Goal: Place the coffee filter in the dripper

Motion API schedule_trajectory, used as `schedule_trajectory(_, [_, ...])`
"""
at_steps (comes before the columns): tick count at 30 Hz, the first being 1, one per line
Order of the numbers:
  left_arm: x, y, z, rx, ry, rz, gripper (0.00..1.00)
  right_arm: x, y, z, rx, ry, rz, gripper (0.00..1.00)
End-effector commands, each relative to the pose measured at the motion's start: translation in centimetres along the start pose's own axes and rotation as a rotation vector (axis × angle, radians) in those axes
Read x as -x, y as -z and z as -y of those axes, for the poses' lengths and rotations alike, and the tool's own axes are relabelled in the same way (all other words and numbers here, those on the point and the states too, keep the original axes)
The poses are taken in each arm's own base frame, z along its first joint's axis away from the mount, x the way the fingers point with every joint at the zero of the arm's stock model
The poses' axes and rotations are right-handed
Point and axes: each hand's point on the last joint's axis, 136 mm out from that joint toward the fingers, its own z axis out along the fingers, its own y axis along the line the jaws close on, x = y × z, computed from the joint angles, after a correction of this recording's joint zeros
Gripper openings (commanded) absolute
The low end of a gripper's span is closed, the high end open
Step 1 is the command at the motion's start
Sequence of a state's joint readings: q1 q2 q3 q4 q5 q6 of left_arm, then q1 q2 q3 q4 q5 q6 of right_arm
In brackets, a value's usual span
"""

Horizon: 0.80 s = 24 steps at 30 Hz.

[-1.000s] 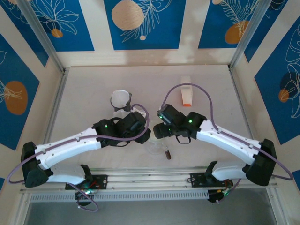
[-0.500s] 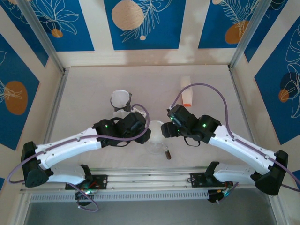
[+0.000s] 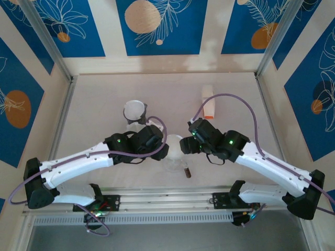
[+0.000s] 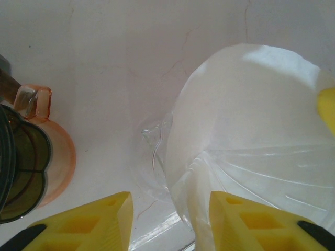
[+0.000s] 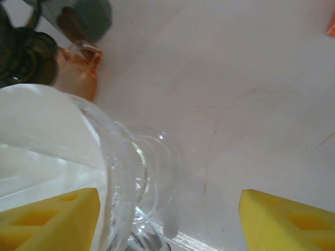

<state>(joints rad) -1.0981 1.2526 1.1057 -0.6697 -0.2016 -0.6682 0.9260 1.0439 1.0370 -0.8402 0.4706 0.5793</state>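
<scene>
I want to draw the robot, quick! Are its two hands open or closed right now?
Left hand: open, holding nothing.
Right hand: open, holding nothing.

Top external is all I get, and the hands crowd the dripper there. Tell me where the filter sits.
Observer: The left wrist view shows the white paper filter lying inside the clear glass dripper.
Operator: Report the left hand.
Observer: The left hand is open. The finger on the left of that view stands clear of the paper.
Operator: Now the right hand.
Observer: The right hand is open wide in its own wrist view. The dripper's glass wall is between its fingers, nearer the one on the left of that view.
</scene>
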Motion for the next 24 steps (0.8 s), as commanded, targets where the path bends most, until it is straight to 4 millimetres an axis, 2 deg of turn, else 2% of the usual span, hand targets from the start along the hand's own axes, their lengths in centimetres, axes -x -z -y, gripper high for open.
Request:
schedule_trajectory(1, [-0.4,0.0,-0.2,0.006,-0.002,-0.012,0.50,1.1,1.6,0.1,0.022,-0.034,0.092,0.71])
schedule_trajectory(6, [0.6,1.0,0.2,-0.014,0.002,0.033,0.56,1.3,2.7,0.8,0.025,-0.070,0.145,0.71])
schedule_trajectory(9, [1.3,1.7,0.6,-0.036,0.002,0.062,0.64,1.3,3.1,1.2,0.017,-0.085,0.161,0.71])
schedule_trajectory(16, [2.9,3.6,1.4,-0.088,0.013,0.132,0.74,1.2,3.2,1.4,0.026,-0.102,0.190,0.71])
schedule_trajectory(24, [4.6,6.8,-0.6,-0.042,0.030,0.259,0.82,1.4,3.8,1.9,0.041,-0.123,0.255,0.71])
